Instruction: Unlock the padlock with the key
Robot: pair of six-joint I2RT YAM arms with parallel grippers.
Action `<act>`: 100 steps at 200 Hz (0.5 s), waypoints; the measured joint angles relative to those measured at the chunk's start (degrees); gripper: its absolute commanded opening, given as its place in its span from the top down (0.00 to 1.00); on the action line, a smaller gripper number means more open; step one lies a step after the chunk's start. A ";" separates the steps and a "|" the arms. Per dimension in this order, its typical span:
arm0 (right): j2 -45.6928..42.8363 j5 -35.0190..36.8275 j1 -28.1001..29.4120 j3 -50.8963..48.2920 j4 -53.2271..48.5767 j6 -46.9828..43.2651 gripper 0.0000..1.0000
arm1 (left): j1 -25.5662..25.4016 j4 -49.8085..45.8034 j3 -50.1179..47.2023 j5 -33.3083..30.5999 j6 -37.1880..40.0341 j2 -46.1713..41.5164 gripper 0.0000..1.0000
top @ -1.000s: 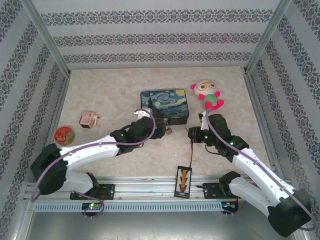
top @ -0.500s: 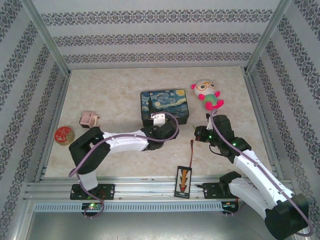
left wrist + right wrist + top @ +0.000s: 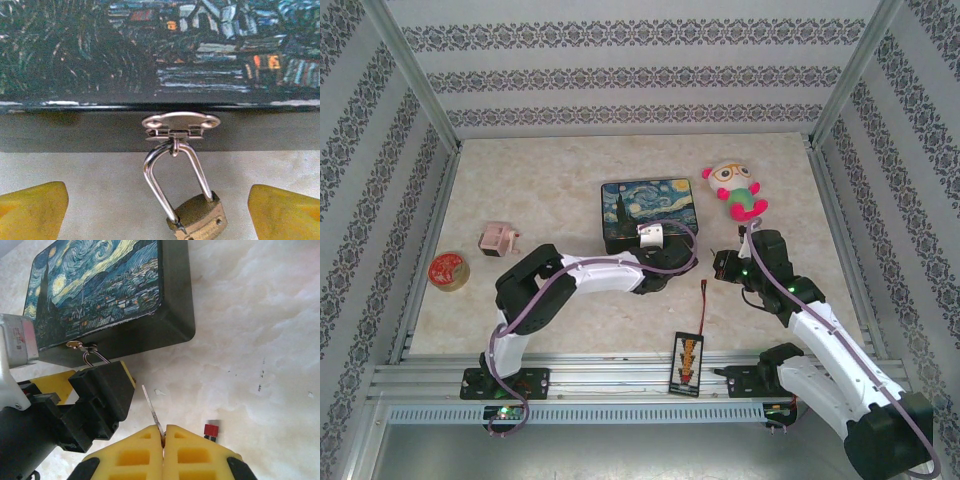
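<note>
The right fingers (image 3: pixel 135 455), yellow and pressed together, pinch the key (image 3: pixel 151 410), whose thin silvery blade sticks out from between them toward the front of the painted box (image 3: pixel 100 290). The right gripper (image 3: pixel 163 440) sits off the box's front right corner, apart from it. A small red plug (image 3: pixel 211 430) lies on the table (image 3: pixel 550 180) just beside the gripper. A black strip with orange marks (image 3: pixel 686 362) lies well in front of the box at the table's near edge. The left fingers (image 3: pixel 35 210) stand wide apart with nothing clasped between them. The left gripper (image 3: pixel 158 200) faces the box's front wall from close by, and the key's tip is near its black body without touching it. Between the spread pads, clear of both, the padlock (image 3: pixel 197 217) hangs from the box's metal latch (image 3: pixel 180 124). Its brass body lies tilted on the table just in front of the box, and its silvery shackle (image 3: pixel 170 180) is threaded through the latch loop, with both legs running down into the body. To the left of the box lie a pink object (image 3: pixel 498 240) and, farther left, a red round tin (image 3: pixel 448 270). Beyond the box's right end sits a plush toy (image 3: pixel 735 190).
</note>
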 measured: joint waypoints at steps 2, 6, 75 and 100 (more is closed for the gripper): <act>0.00 -0.04 -0.02 0.00 0.02 0.00 1.00 | 0.00 -0.07 0.07 -0.04 0.00 0.11 0.10; -0.02 -0.17 -0.15 -0.02 0.11 0.00 1.00 | 0.00 -0.22 0.20 -0.24 0.02 0.31 0.10; -0.13 -1.99 -0.72 -1.14 2.73 1.11 1.00 | 0.00 -1.51 2.80 -1.22 2.95 4.55 0.16; -0.13 -2.29 -0.72 -1.53 3.34 1.31 1.00 | 0.02 -1.57 2.80 -1.01 3.87 4.70 0.29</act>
